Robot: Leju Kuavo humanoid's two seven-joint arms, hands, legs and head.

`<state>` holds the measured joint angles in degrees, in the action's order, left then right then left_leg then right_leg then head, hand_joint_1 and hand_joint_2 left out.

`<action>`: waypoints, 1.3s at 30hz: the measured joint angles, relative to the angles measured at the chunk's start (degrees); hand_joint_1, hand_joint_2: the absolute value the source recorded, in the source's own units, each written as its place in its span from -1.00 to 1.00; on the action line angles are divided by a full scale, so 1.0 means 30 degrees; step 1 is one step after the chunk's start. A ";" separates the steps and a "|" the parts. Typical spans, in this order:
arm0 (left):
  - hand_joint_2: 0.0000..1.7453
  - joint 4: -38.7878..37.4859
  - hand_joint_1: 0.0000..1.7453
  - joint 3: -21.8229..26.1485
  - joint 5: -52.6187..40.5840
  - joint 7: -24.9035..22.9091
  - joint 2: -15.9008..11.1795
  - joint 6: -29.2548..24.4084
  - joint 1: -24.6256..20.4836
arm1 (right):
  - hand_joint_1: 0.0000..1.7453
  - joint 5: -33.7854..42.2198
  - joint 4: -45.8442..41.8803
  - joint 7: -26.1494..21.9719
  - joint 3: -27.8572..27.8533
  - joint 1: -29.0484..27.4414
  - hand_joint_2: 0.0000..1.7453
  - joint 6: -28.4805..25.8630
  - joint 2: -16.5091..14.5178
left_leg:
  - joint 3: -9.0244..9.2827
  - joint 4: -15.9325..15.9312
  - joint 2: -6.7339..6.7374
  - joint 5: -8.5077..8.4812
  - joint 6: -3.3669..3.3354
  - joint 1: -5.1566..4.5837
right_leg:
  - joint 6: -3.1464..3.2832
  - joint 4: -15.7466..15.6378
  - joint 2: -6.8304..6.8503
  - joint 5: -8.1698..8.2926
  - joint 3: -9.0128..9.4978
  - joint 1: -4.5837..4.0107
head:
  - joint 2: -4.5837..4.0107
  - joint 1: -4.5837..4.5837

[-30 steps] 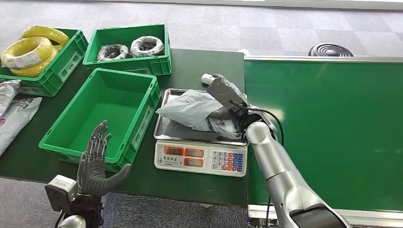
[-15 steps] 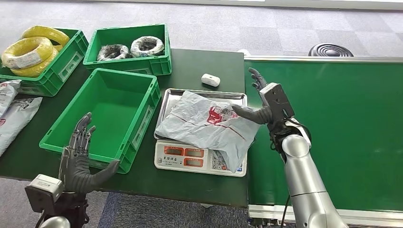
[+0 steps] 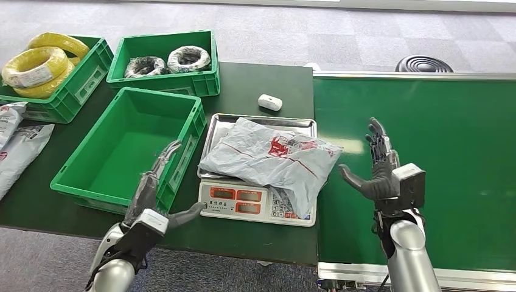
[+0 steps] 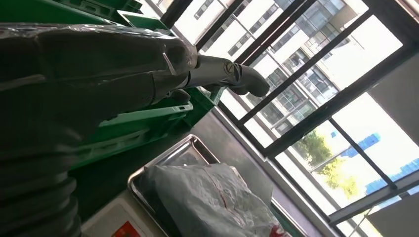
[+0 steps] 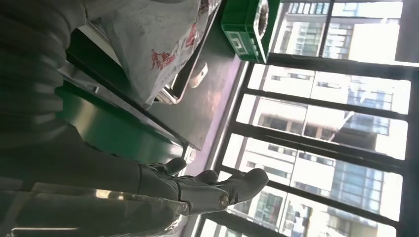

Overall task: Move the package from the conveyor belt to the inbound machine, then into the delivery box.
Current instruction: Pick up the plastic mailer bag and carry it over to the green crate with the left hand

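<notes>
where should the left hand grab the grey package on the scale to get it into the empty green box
Grip the grey package at its raised left end over the scale tray, coming from the box side. The left hand is open beside it; the right corner droops over the keypad.

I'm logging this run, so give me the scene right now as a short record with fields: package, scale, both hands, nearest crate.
package: grey mailer bag lying on the scale tray, one end drooping over the keypad
scale: electronic scale on the dark table, beside the conveyor belt
left hand: left hand open, between crate and scale, holding nothing
right hand: right hand open over the belt, clear of the package
nearest crate: empty green crate
</notes>
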<state>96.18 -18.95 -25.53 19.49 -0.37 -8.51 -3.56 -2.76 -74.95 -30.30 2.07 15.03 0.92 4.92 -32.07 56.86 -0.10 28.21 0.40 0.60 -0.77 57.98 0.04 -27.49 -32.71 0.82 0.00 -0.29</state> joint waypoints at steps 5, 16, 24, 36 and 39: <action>1.00 -0.2016 -1.00 -0.2094 -0.0881 -0.0854 0.0279 -0.0115 -0.1746 | -1.00 0.0637 -0.4325 -0.0477 -0.1245 -0.2783 1.00 -0.0795 0.0005 | -0.0023 -0.0001 0.0020 0.0010 0.0002 -0.0002 | 0.0000 0.0000 -0.0004 0.0000 -0.0011 0.0002 | 0.0000 0.0002; 1.00 -0.6040 -1.00 -0.4182 0.1156 -0.1504 0.2365 -0.0047 -0.4649 | -1.00 -0.0106 -1.0328 -0.1348 -0.3052 -0.7819 1.00 -0.1291 -0.0431 | -0.0039 0.0000 -0.0001 0.0014 0.0001 -0.0003 | -0.0004 -0.0008 0.0024 -0.0003 -0.0024 0.0004 | 0.0000 0.0005; 1.00 -1.0598 -1.00 -0.4264 0.2547 -0.1747 0.4293 -0.2528 -0.7209 | -1.00 0.0096 -1.1214 -0.1352 -0.2687 -0.9321 1.00 -0.1212 -0.1658 | -0.0030 0.0000 0.0017 0.0009 0.0002 -0.0002 | 0.0001 -0.0006 0.0012 0.0002 -0.0022 0.0003 | 0.0000 0.0005; 1.00 -1.7774 -0.17 -0.4382 -0.1651 -0.4146 0.5155 -0.5814 -0.9934 | -1.00 0.1646 -1.1225 -0.1410 -0.2076 -0.9420 1.00 -0.0924 -0.2233 | -0.0035 0.0000 0.0025 0.0009 0.0002 -0.0004 | 0.0000 -0.0004 0.0002 0.0002 -0.0021 0.0004 | 0.0000 0.0004; 1.00 -1.9129 0.90 -0.4672 -0.4207 -0.5957 0.5155 -0.6951 -1.0429 | -1.00 0.1658 -1.1203 -0.1446 -0.1888 -0.9345 1.00 -0.0966 -0.2284 | -0.0025 -0.0002 0.0037 0.0009 0.0002 -0.0003 | 0.0000 -0.0004 -0.0007 0.0002 -0.0011 0.0003 | 0.0000 0.0003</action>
<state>38.79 -32.97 -38.15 1.62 15.10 -29.36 -34.84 2.21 -108.56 -34.64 -3.59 -13.00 -1.98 -1.93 -32.15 56.85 0.01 28.24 0.40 0.60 -0.76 57.97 0.01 -27.48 -32.75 0.82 0.00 -0.28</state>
